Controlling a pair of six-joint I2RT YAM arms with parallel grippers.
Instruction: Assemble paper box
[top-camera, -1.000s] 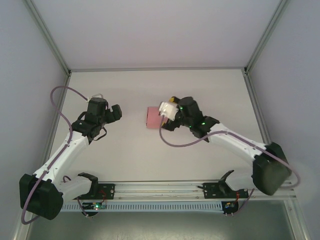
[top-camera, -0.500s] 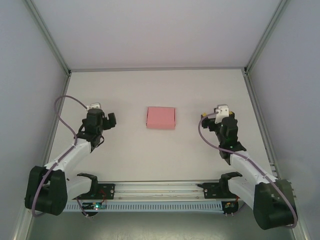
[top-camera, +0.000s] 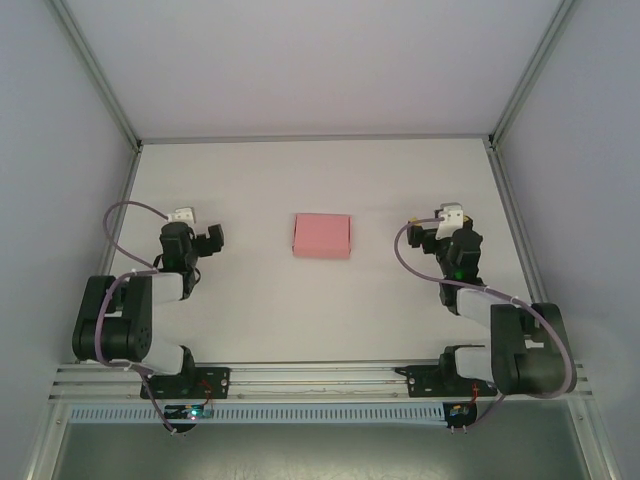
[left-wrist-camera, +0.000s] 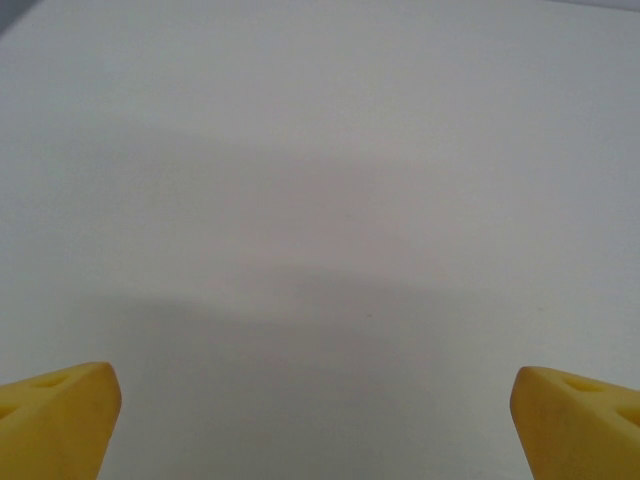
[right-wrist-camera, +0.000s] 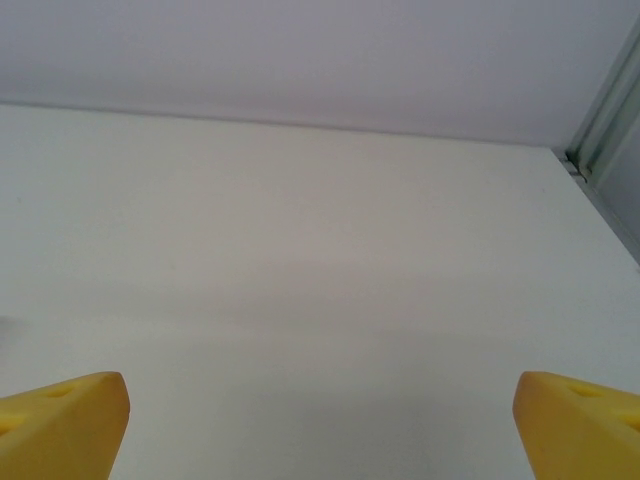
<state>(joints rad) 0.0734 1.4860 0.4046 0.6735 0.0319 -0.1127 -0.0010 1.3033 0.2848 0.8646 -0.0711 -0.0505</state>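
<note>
White table (top-camera: 300, 310), paper box (top-camera: 322, 235) midway between left fingers (left-wrist-camera: 55, 420) and right fingers (right-wrist-camera: 60, 425), both spread

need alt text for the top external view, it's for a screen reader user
A pink rectangular paper box lies alone in the middle of a white table, touched by neither arm. The left gripper and right gripper sit well apart from it on either side, their arms folded up near the table's near edge.
</note>
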